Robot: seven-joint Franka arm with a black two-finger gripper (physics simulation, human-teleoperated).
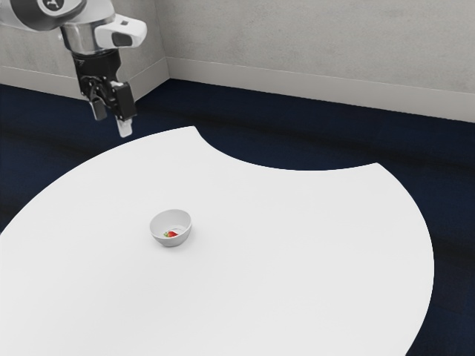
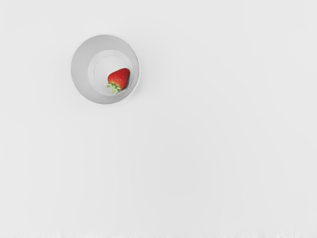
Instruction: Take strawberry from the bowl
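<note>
My gripper [image 1: 111, 126] hangs high at the exterior view's upper left, well above the tabletop and apart from the bowl. Its two fingers stand apart with nothing between them, so it is open. A small white bowl [image 1: 157, 230] rests upright on the table. Inside it lies a red strawberry [image 1: 172, 234]. From above, in the wrist view, the round bowl [image 2: 81, 69] holds the strawberry [image 2: 119, 78] on its floor against the wall, with the green leaves toward the bowl's side.
The white table [image 1: 297, 252] has a curved outer edge and a concave cutout at its far side. Behind it are a dark blue floor [image 1: 260, 133] and a grey wall [image 1: 319, 37] with a pale baseboard.
</note>
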